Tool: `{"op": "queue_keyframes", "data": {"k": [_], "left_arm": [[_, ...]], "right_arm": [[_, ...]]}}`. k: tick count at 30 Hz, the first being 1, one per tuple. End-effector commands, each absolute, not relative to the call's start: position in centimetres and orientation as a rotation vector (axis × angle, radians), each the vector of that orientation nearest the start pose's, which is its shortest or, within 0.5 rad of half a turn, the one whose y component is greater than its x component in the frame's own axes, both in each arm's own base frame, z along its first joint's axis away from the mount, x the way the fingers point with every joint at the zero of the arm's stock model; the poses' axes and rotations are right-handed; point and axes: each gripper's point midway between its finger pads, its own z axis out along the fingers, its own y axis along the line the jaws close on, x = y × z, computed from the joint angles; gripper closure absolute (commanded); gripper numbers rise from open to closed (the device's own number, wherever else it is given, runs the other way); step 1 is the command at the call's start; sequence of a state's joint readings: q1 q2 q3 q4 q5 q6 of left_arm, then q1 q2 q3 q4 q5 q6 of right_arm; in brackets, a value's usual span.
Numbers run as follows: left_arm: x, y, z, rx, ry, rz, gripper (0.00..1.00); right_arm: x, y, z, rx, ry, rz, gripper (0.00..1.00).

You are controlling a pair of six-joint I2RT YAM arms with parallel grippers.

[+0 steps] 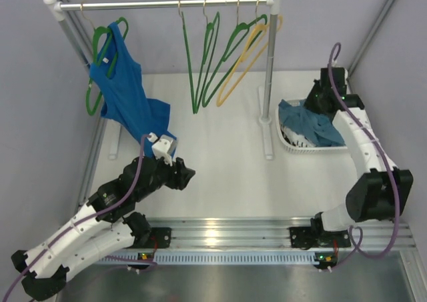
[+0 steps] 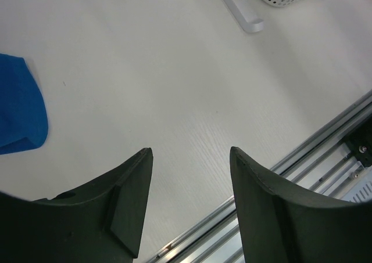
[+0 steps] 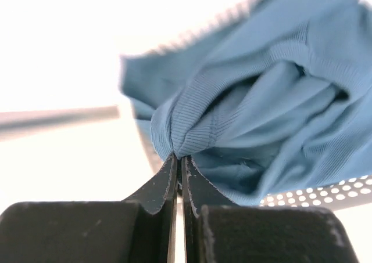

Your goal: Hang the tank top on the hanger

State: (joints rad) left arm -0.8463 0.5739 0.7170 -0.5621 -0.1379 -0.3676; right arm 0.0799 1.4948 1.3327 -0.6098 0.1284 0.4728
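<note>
The muted teal tank top [image 1: 301, 123] lies bunched in the white basket [image 1: 287, 143] at the right. My right gripper [image 1: 312, 107] reaches into the basket and is shut on a ribbed fold of the tank top [image 3: 261, 100], its jaws [image 3: 180, 157] pressed together on the cloth. Several green hangers [image 1: 212, 55] hang empty on the rod at the back middle. My left gripper [image 1: 189, 174] is open and empty low over the table; in the left wrist view [image 2: 189, 152] only bare table and a metal rail show between its fingers.
A royal-blue tank top [image 1: 123, 92] hangs on a green hanger at the rod's left end, its hem near my left wrist [image 2: 20, 106]. A yellow hanger [image 1: 251, 55] hangs beside the rack's right post [image 1: 270, 69]. The post's foot [image 2: 241, 13] lies on the table. The basket wall shows under the cloth [image 3: 325, 194].
</note>
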Motion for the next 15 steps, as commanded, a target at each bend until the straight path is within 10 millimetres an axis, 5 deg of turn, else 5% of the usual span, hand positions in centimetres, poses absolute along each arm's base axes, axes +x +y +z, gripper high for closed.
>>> {"op": "queue_keyframes", "data": {"k": [1, 10, 15], "left_arm": [[17.0, -18.1, 22.2, 0.400, 1.967, -0.666, 0.39], [17.0, -18.0, 22.4, 0.394, 1.960, -0.668, 0.39], [17.0, -18.0, 22.4, 0.393, 1.958, -0.669, 0.39]], "right_arm": [[39.3, 3.1, 30.6, 0.447, 2.064, 0.232, 1.00], [33.6, 5.7, 45.3, 0.275, 1.810, 0.429, 1.00], [29.8, 7.7, 51.0, 0.174, 1.694, 0.570, 1.00]]}}
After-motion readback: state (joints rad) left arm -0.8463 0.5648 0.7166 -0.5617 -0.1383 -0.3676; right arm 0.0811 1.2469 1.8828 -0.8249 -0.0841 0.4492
